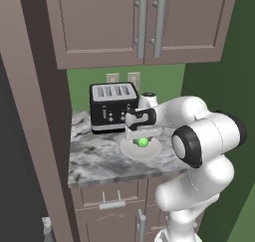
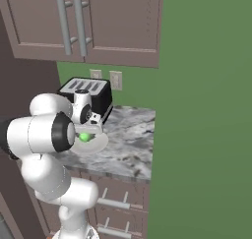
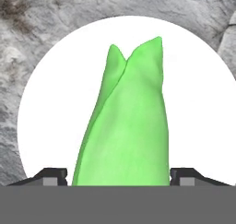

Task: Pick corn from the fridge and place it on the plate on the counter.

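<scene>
The bright green corn (image 1: 143, 142) stands between the fingers of my gripper (image 1: 142, 136), low over the round off-white plate (image 1: 130, 151) on the marbled counter (image 1: 94, 159). From the right, the corn (image 2: 84, 137) hangs under the gripper (image 2: 87, 130) above the plate (image 2: 98, 143). In the hand view the corn (image 3: 126, 121) fills the gap between both fingertips of the gripper (image 3: 119, 176), with the plate (image 3: 50, 103) right behind it and the counter (image 3: 18, 43) around the plate. The gripper is shut on the corn. The fridge is partly in view at the left.
A black slotted toaster (image 1: 113, 106) stands just behind the plate against the green wall. Brown upper cabinets (image 1: 144, 22) hang overhead and a tall brown panel (image 1: 35, 111) bounds the counter's left. The counter ends at a green wall (image 2: 206, 110) on the right.
</scene>
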